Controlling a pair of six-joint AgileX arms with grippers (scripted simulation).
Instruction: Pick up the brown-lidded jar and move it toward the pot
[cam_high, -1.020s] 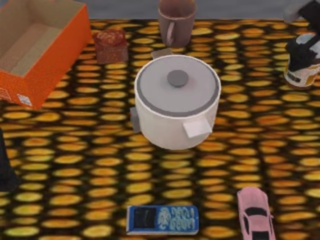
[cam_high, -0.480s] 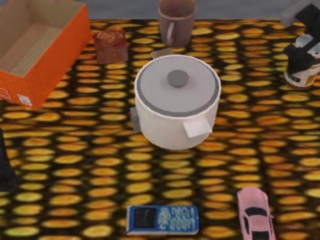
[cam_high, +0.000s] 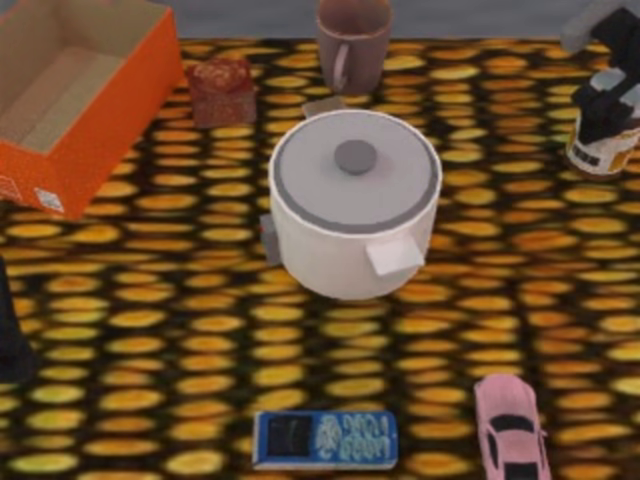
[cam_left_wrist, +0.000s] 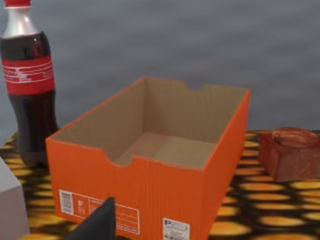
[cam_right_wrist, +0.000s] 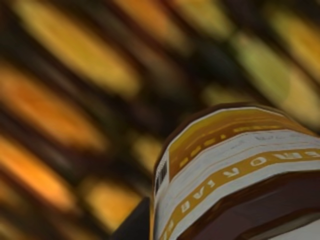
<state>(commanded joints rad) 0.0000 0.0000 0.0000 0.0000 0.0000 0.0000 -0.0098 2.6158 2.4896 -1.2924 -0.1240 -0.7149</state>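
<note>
The brown-lidded jar (cam_high: 600, 155) stands at the table's far right edge, its cream label and orange-yellow bottom edge showing below my right gripper (cam_high: 608, 112). That gripper sits on top of the jar and hides its lid. In the right wrist view the jar (cam_right_wrist: 235, 170) fills the near corner, and one dark finger (cam_right_wrist: 137, 225) shows beside it. The large white pot (cam_high: 350, 200), with its grey-ringed lid and grey knob, stands mid-table, well left of the jar. My left arm (cam_high: 8, 345) is parked at the left edge, open.
A taupe mug (cam_high: 352, 40) stands behind the pot. An orange box (cam_high: 100, 110) is at the back left, with a red block (cam_high: 222, 90) beside it. A blue phone (cam_high: 325, 438) and a pink toy car (cam_high: 510, 428) lie near the front. A cola bottle (cam_left_wrist: 30, 85) stands left of the box.
My right gripper has shifted slightly over the jar, showing a little more of the label. The jar stays in the same spot. The left arm has not moved.
</note>
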